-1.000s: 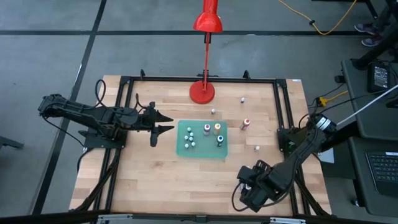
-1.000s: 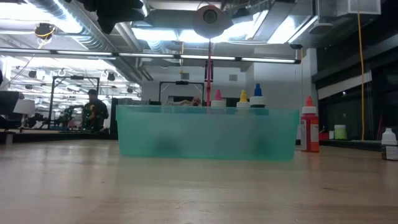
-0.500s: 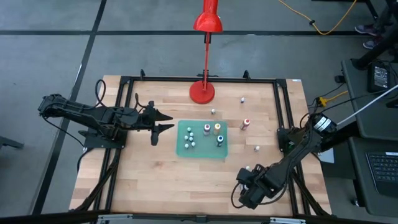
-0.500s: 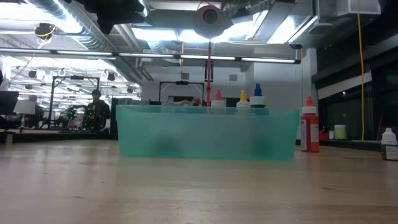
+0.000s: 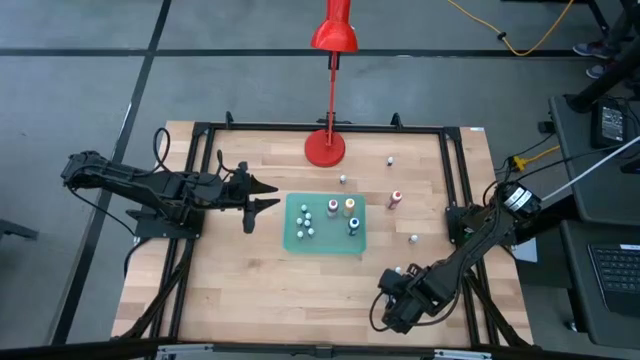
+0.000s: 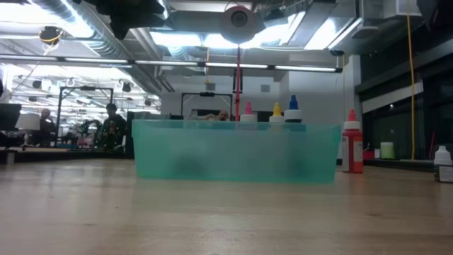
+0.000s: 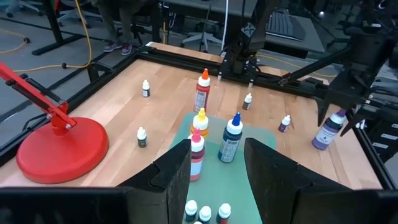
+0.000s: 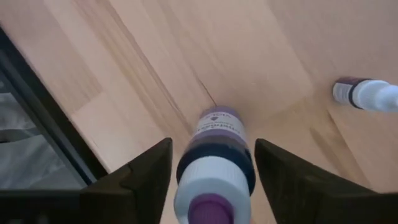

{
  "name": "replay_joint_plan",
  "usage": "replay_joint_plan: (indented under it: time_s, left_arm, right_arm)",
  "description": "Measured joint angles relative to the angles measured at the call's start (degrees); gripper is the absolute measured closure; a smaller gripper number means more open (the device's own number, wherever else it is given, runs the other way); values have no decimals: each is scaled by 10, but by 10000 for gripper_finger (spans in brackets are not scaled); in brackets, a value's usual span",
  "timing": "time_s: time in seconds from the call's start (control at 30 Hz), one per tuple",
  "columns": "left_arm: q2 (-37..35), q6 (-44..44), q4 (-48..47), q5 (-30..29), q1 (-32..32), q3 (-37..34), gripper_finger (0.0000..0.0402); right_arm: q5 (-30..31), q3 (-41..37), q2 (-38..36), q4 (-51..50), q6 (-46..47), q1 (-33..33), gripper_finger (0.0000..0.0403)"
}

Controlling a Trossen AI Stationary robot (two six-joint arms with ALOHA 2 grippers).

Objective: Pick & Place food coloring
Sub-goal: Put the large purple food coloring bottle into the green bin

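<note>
**Purple Bottle Between Right Pincer Fingers at Near Counter Edge**

The right pincer (image 5: 402, 285) was found low over the near right part of the light wooden counter (image 5: 230, 290), close to the black frame rail. A small purple-bodied, white-capped food coloring bottle (image 8: 216, 158) was seen standing between its two dark fingers (image 8: 144, 177). Whether the fingers pressed on the bottle could not be told. A second small purple bottle (image 8: 367, 93) was recorded standing on the wood nearby.

The left pincer (image 5: 262, 197) was held at the left of the translucent green plastic tray (image 5: 297, 243), its fingers spread moderately and holding nothing.

Inside the tray, pink-capped (image 7: 196, 152), orange-capped (image 7: 200, 121) and blue-capped (image 7: 231, 138) bottles stood upright, with several small white-capped ones (image 5: 306, 220) beside them. A taller red bottle (image 5: 395, 199) stood on the counter just right of the tray. Further tiny bottles (image 5: 413, 238) were scattered on the right half. A red lamp with a round base (image 5: 325, 148) stood at the far edge.
</note>
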Motion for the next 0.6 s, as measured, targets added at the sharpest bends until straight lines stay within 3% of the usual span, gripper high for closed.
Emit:
replay_joint_plan:
  time_s: [0.3,0.6]
  left_arm:
    - [0,0,0,-9,0,0,256]
    - [0,0,0,-9,0,0,256]
  right_arm:
    - [-15,2,0,8,-11,-1,246]
    - [-27,99,0,-15,-36,-1,239]
